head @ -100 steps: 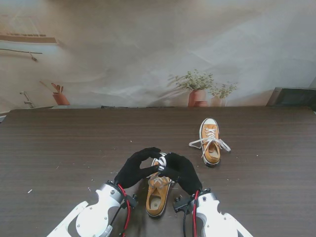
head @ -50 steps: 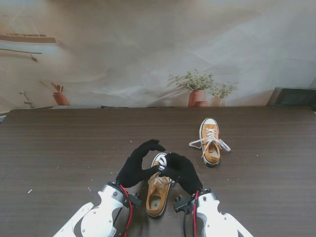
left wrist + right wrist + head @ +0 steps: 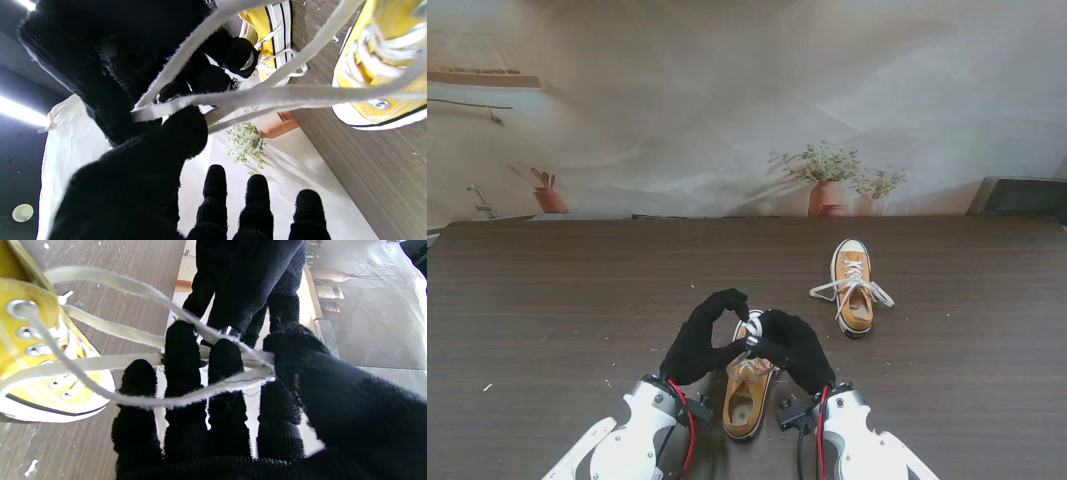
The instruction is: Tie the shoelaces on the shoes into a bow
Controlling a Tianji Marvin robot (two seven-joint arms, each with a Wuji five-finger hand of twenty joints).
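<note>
A mustard-yellow sneaker (image 3: pixel 747 397) lies close to me, toe pointing away, between my two black-gloved hands. My left hand (image 3: pixel 700 343) and right hand (image 3: pixel 794 346) meet over its toe, only the right closed on its white laces (image 3: pixel 753 326). In the left wrist view the left hand (image 3: pixel 143 173) is part open with its thumb near the laces, while three fingers stay extended. In the right wrist view the right hand (image 3: pixel 217 413) clamps two strands (image 3: pixel 247 368) under its thumb, with loops draped over its fingertips (image 3: pixel 180 340). The shoe's eyelets (image 3: pixel 36 350) show beside them.
A second yellow sneaker (image 3: pixel 854 285) stands farther from me on the right, its laces loose on the dark wood table (image 3: pixel 577 300). Potted plants (image 3: pixel 827 180) line the far table edge against a pale backdrop. Small crumbs dot the tabletop.
My left hand's fingers reached across toward the right hand a second ago, and are now raised a little higher. The right hand and both shoes have stayed in place.
</note>
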